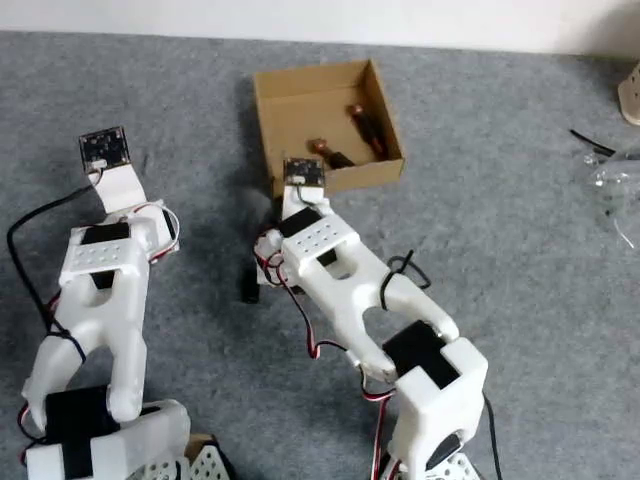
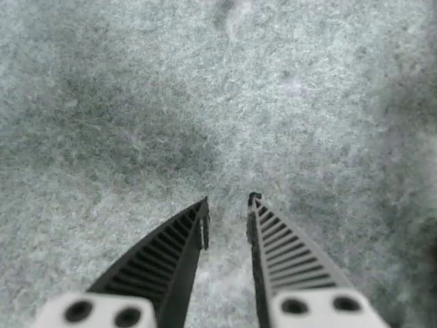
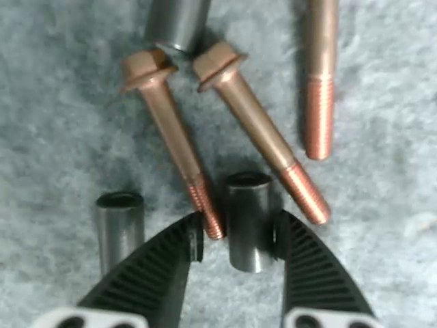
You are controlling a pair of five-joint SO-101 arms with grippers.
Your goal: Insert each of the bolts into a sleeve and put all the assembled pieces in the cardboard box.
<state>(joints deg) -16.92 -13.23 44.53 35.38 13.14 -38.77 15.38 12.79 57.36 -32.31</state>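
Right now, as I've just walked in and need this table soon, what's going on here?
The right arm has its jaws open astride one sleeve on the carpet, not yet clamped; three loose bolts and two more sleeves lie nearby. The left arm hangs over bare carpet, jaws slightly apart and empty. The cardboard box holds what look like two assembled pieces.

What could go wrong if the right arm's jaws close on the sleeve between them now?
1. One bolt has its threaded tip lying between one jaw and the sleeve. Closing may pinch both together, or push the sleeve askew.
2. A second bolt ends close beside the other jaw. It could get nudged and disturb the closely packed parts around it.
3. The sleeve's wall looks smooth and round, so it may slip out of the right arm's jaws when lifted.
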